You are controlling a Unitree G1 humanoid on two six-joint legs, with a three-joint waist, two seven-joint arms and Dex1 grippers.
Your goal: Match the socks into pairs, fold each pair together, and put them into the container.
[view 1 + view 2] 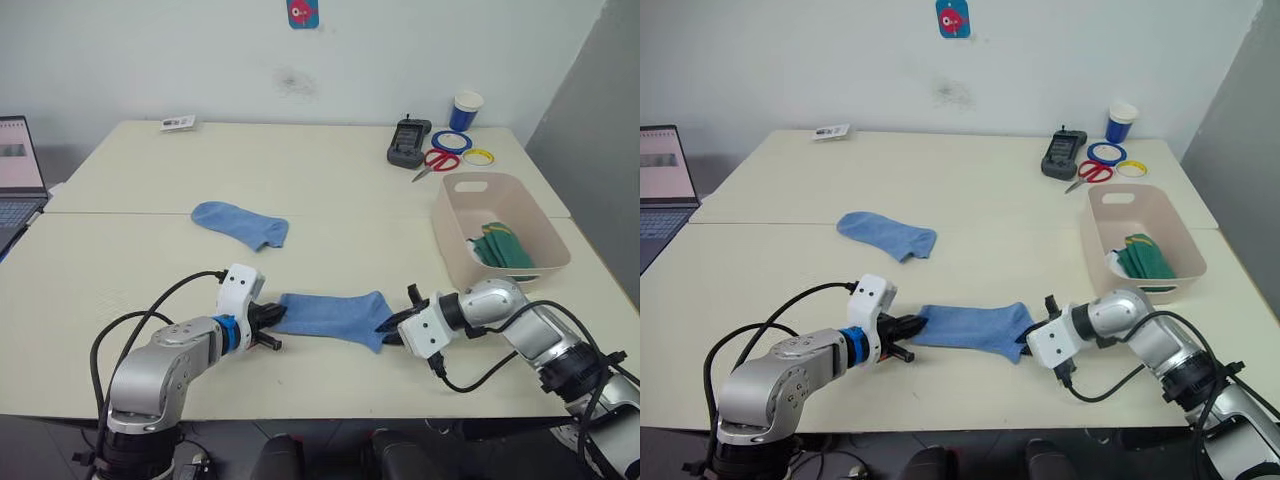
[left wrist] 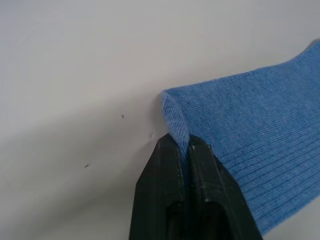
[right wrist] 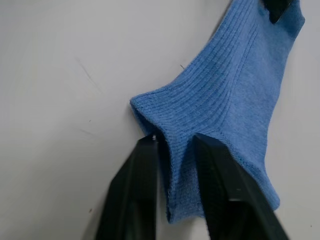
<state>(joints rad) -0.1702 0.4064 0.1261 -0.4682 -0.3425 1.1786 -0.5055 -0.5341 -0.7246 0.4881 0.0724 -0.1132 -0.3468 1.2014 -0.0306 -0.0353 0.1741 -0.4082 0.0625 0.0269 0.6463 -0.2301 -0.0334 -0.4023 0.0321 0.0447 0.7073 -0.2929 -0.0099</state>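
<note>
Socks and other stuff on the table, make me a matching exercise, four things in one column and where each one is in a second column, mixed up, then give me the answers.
Things:
1. near light blue sock
2. far light blue sock
3. dark green socks
4. red scissors

Places:
A. inside the container
B. lying alone on the table, no pincer on it
C. pinched at one end by the left pincer, with the right pincer open at the other
D. at the table's far edge, next to the blue tape ring

Pairs: 1-C, 2-B, 3-A, 4-D
</note>
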